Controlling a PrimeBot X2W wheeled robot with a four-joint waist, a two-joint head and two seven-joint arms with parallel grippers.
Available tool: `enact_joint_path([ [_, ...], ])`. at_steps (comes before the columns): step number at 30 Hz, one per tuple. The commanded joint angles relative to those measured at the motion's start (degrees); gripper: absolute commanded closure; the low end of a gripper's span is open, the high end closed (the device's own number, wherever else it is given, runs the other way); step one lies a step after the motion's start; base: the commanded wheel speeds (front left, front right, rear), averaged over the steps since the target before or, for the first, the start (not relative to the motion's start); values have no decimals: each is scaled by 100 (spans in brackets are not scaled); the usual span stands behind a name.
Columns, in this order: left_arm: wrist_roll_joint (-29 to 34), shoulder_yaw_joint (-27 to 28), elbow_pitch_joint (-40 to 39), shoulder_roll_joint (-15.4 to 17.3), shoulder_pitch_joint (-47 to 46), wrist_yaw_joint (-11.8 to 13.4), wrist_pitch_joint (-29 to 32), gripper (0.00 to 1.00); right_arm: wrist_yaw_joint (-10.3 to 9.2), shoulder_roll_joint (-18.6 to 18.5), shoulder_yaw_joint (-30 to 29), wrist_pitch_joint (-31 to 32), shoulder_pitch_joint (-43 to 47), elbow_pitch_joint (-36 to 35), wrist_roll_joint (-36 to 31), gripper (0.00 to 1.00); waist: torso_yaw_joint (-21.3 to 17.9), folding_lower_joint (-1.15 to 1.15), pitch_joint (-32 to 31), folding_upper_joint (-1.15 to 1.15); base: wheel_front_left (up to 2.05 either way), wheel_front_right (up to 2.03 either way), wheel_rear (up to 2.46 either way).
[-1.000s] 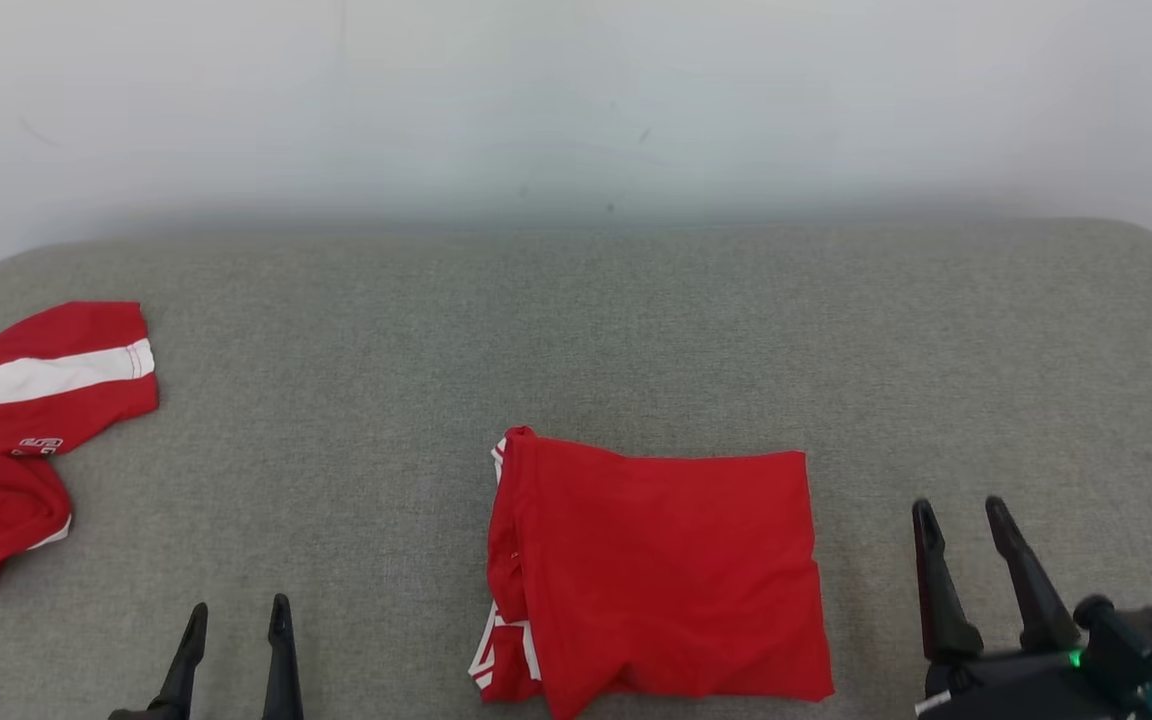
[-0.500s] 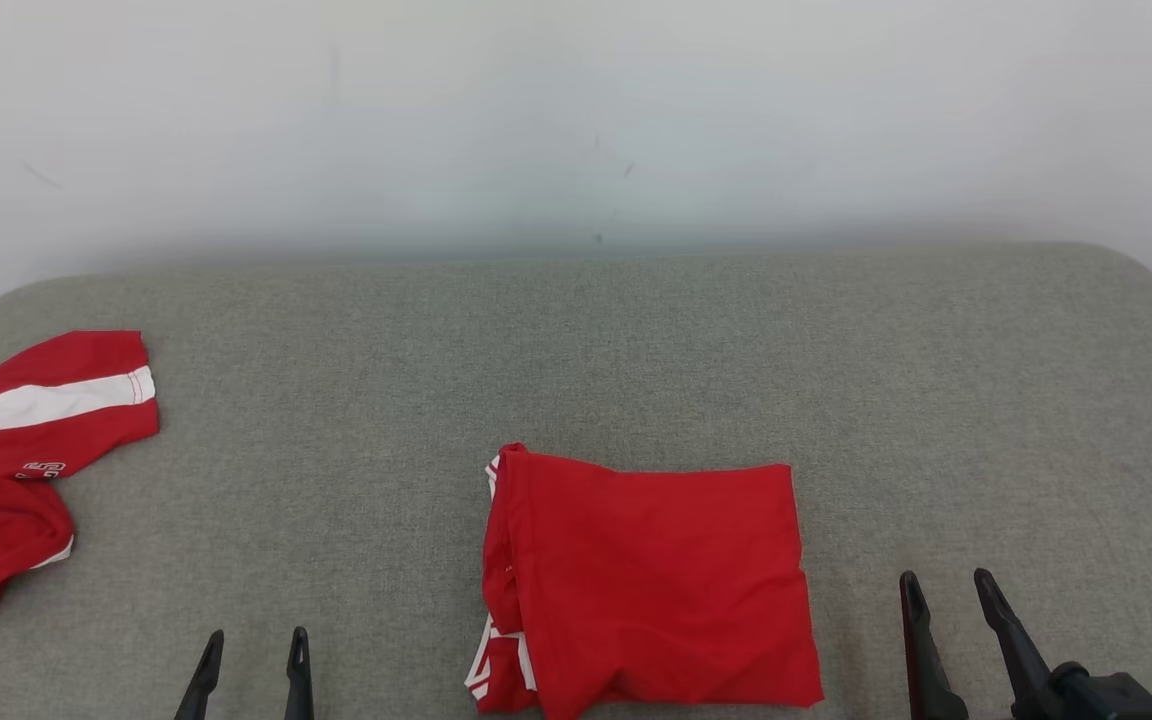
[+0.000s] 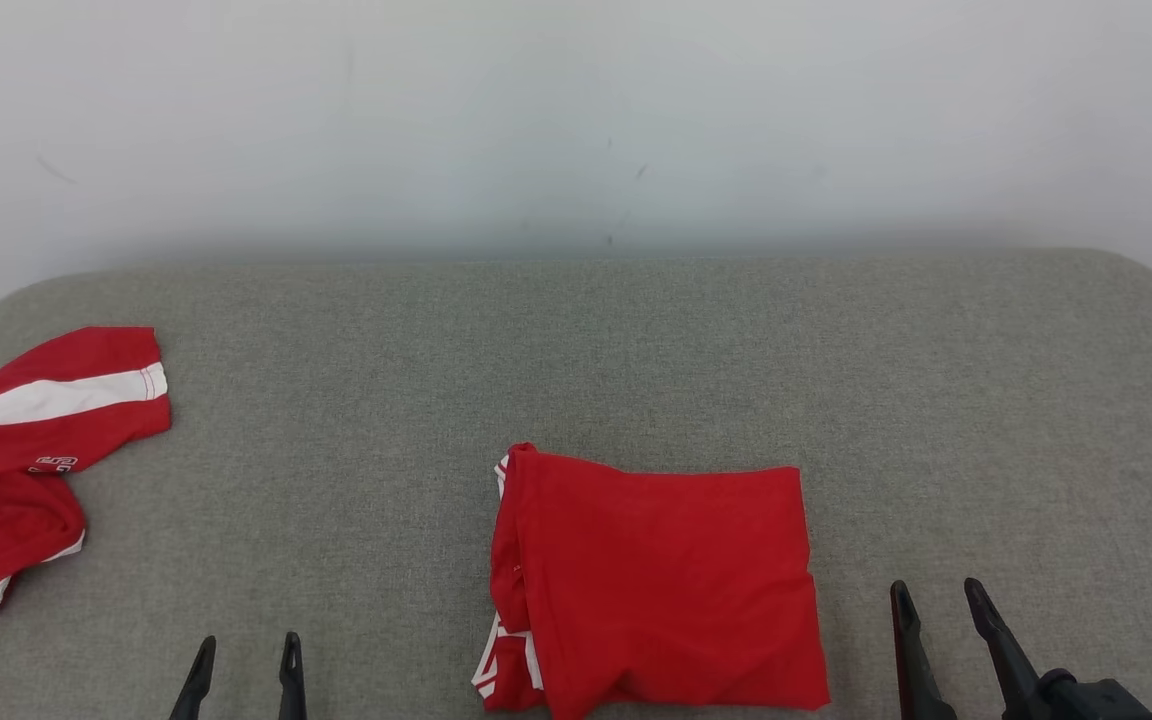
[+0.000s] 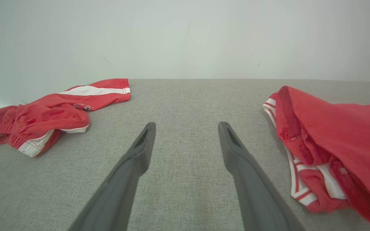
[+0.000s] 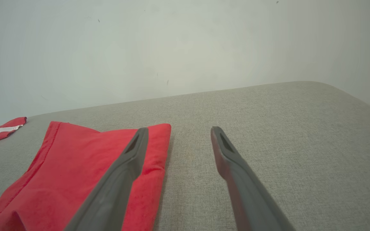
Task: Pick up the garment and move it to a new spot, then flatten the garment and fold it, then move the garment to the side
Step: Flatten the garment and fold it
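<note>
**Desk:** Where is the garment?

**Operator:** The folded red garment (image 3: 656, 585) lies flat on the grey upholstered surface (image 3: 576, 350), low in my head view at about 6 o'clock. It sits between my two grippers. A second, crumpled red-and-white garment (image 3: 26, 450) lies well apart, out at 9 o'clock.

**Desk:** And the grippers?

**Operator:** Both stand with their jaws spread wide and hold nothing. From the left gripper (image 3: 247, 645) the folded garment lies at 3 o'clock, with a stretch of bare grey fabric between them. From the right gripper (image 3: 936, 592) it lies at 9 o'clock, its right edge just beside that gripper's inner finger but not touching it.

**Desk:** So which arm takes it?

**Operator:** The right arm is nearer, as I judge it. The fold looks finished, so moving it to the side seems to be the step left. The garment's longer side runs roughly 9 to 3, across my view. Its layered, white-trimmed edge faces the left gripper and a smoother folded edge faces the right. I would expect a pinch on that smoother edge to hold the layers together better.
</note>
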Motion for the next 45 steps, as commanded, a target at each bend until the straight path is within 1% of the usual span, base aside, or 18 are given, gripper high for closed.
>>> enact_joint_path([
  [1,-30,17,-22,-4,38,11,-15,0,-13,17,9,-6,-8,15,-18,0,-1,0,1,0,0,0,0],
  [27,-27,65,39,-4,15,-42,-15,0,-13,23,93,-6,-36,121,-20,0,-5,0,28,0,0,0,0],
  [45,-43,81,11,-4,40,-16,-15,0,-13,-2,126,-6,-76,201,12,0,-25,0,34,0,0,0,0],
])
